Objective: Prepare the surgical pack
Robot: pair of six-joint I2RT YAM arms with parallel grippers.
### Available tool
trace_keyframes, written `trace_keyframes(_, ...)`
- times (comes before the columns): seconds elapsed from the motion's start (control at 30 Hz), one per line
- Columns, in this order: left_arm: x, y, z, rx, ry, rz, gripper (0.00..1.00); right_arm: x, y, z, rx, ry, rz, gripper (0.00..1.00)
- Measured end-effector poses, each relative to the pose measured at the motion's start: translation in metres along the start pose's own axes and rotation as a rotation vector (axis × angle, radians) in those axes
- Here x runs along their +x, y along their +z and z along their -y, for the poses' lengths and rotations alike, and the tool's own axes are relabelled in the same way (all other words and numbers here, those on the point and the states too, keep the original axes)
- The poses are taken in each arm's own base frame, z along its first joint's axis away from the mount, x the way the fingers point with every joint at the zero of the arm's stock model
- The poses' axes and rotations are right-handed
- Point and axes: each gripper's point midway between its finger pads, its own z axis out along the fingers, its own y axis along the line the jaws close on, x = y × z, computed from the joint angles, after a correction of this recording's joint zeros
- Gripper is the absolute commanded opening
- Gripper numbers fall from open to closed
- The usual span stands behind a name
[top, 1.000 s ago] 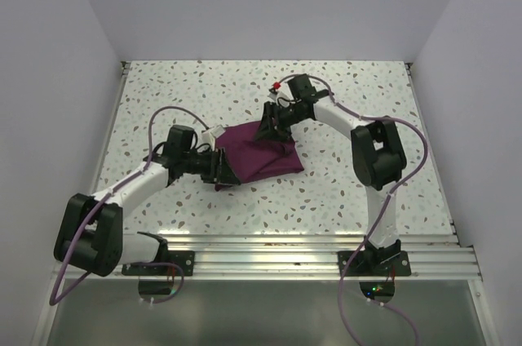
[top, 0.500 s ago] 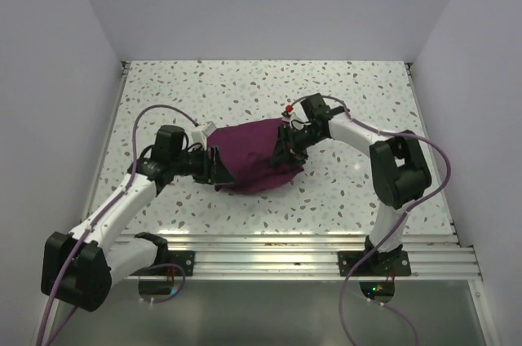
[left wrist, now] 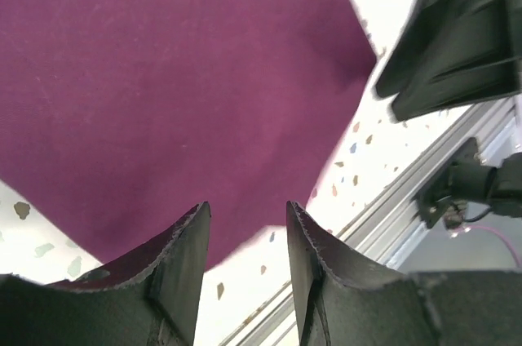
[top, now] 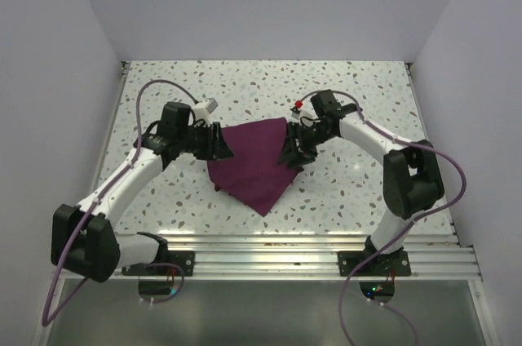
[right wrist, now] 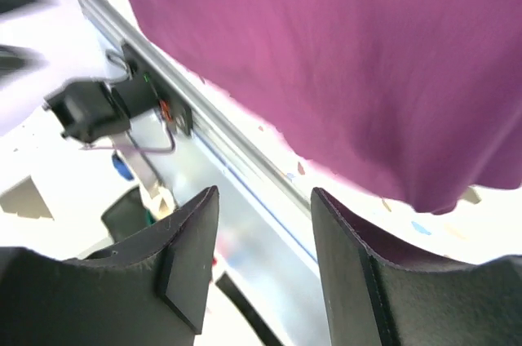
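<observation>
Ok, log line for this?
surgical pack: spread out | left claw: open, at left edge | right claw: open, at right edge
</observation>
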Motion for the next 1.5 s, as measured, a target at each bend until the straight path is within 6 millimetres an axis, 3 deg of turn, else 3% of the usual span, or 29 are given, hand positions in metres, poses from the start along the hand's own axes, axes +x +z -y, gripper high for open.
trace_keyframes(0.07, 0.008, 0.015, -0.010, -0.017, -0.008, -0.061, 0.47, -0.013, -0.006, -0.001, 0.006, -0.008, 0.042, 0.52)
trace_keyframes(0.17, 0.013, 0.036, -0.014, -0.038, 0.012, -0.143, 0.44, -0.023, -0.013, 0.010, 0.038, 0.011, 0.082, 0.43)
trace_keyframes(0.23, 0.009, 0.046, -0.011, -0.039, 0.038, -0.164, 0.43, -0.027, -0.020, 0.029, 0.076, 0.051, 0.112, 0.35)
trace_keyframes(0.37, 0.002, 0.052, 0.002, -0.031, 0.091, -0.162, 0.42, -0.020, -0.032, 0.073, 0.159, 0.170, 0.137, 0.31)
trace_keyframes(0.63, -0.016, 0.050, 0.005, -0.146, 0.170, -0.139, 0.47, 0.035, 0.005, 0.108, 0.175, 0.389, 0.064, 0.33)
trace_keyframes(0.77, -0.029, 0.044, 0.001, -0.237, 0.217, -0.116, 0.48, 0.032, 0.020, 0.102, 0.124, 0.441, 0.091, 0.36)
trace_keyframes(0.87, -0.035, 0.040, 0.000, -0.288, 0.240, -0.098, 0.49, 0.017, 0.029, 0.092, 0.067, 0.459, 0.127, 0.37)
trace_keyframes(0.9, -0.037, 0.039, -0.001, -0.305, 0.245, -0.094, 0.54, 0.012, 0.032, 0.090, 0.048, 0.471, 0.132, 0.38)
trace_keyframes(1.1, -0.036, 0.030, -0.012, -0.402, 0.259, -0.088, 0.57, -0.023, 0.050, 0.088, -0.003, 0.560, 0.134, 0.39)
trace_keyframes(1.3, -0.034, 0.028, -0.006, -0.416, 0.284, -0.084, 0.57, -0.098, 0.056, 0.073, -0.040, 0.522, 0.200, 0.44)
trace_keyframes(1.43, -0.020, 0.043, 0.005, -0.424, 0.332, -0.136, 0.57, -0.145, 0.059, 0.056, -0.072, 0.473, 0.245, 0.52)
trace_keyframes(1.5, -0.015, 0.057, 0.011, -0.438, 0.361, -0.173, 0.57, -0.159, 0.057, 0.050, -0.079, 0.454, 0.261, 0.60)
